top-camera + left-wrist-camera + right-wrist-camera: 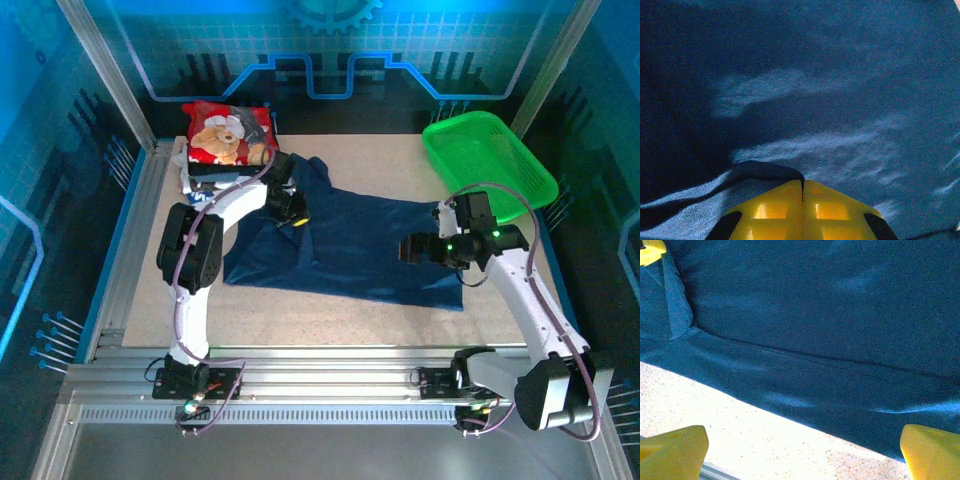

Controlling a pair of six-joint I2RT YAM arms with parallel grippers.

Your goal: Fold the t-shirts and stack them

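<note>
Left hand [802, 186] pinches shut on a fold of the navy blue cloth t-shirt [350, 245], apparently to fold it across the tabletop [330, 320]; right hand [802, 450], fingers spread, hovers over the edge below it.

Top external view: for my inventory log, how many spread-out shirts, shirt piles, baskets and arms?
Navy t-shirt, spread out: 1
Shirt pile, red on top: 1
Green basket: 1
Arms: 2, left arm, right arm
Total: 5
</note>
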